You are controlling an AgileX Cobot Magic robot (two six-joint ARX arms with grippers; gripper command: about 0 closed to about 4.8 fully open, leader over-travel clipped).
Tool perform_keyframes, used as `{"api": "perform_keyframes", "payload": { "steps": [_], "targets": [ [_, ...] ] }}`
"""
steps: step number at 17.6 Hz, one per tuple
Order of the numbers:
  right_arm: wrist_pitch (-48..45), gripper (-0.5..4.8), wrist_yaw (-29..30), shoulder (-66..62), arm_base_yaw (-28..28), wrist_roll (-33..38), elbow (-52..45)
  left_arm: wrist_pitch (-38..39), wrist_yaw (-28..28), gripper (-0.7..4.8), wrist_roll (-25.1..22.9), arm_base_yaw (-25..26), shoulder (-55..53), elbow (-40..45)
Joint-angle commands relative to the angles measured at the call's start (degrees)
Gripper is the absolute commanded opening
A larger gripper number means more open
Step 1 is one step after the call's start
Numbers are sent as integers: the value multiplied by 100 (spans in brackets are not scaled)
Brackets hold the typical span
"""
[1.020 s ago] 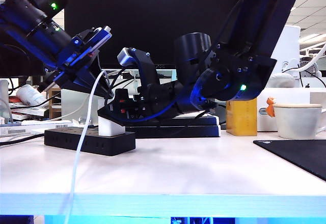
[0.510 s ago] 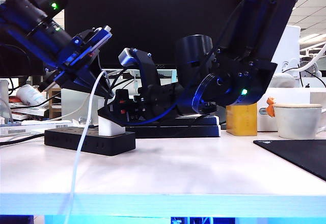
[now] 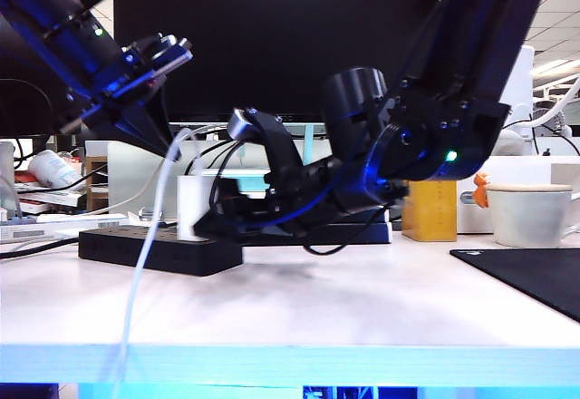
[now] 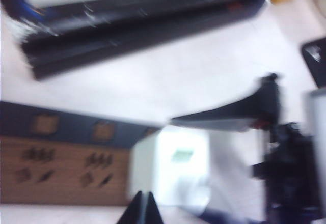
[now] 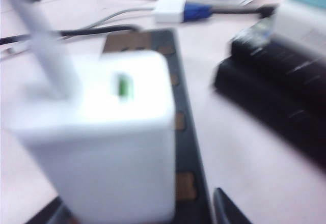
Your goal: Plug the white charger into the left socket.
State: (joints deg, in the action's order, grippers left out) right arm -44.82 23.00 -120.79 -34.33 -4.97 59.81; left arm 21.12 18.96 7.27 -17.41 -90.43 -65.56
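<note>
- Charger (image 3: pixel 192 204) stands upright on the strip's (image 3: pixel 154 250) right end, seemingly seated; we cannot confirm which socket.
- Our right gripper (image 3: pixel 217 222) sits beside it, fingers apart, holding nothing.
- Our left gripper (image 3: pixel 172 150) hangs above, fingers together, empty.
- Bare table (image 3: pixel 362 299) lies rightward for retreat; books (image 3: pixel 349 231) crowd behind.

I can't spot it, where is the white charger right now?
In the exterior view the white charger stands upright on the black power strip, at the strip's right end on the table's left side, just left of the right gripper.
</note>
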Motion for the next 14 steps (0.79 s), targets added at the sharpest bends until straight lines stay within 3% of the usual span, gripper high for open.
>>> {"api": "perform_keyframes", "payload": {
  "steps": [1,4,5,7,8,9,12,14],
  "targets": [
    [-216,377,-90,396,85,2,37,68,-116,-5,-44,4,87,-24],
    [-216,375,-101,835,186,4,37,20,-813,-5,-175,7,243,-28],
    [-216,340,-103,984,201,4,37,-39,-966,-5,-256,7,317,-28],
    [-221,176,-111,1344,203,2,37,-284,-1128,-5,-275,7,566,-37],
    [-205,53,-190,1506,203,7,35,-420,-1123,-5,-275,7,682,-48],
    [-162,-2,-190,1727,203,22,35,-457,-1121,-5,-280,7,820,-98],
    [424,-2,-352,3012,201,455,35,-411,-1078,-5,-236,7,1856,-98],
    [1075,-2,-772,3908,201,448,35,-291,-1071,-5,-247,7,2583,-96]
  ]
}}
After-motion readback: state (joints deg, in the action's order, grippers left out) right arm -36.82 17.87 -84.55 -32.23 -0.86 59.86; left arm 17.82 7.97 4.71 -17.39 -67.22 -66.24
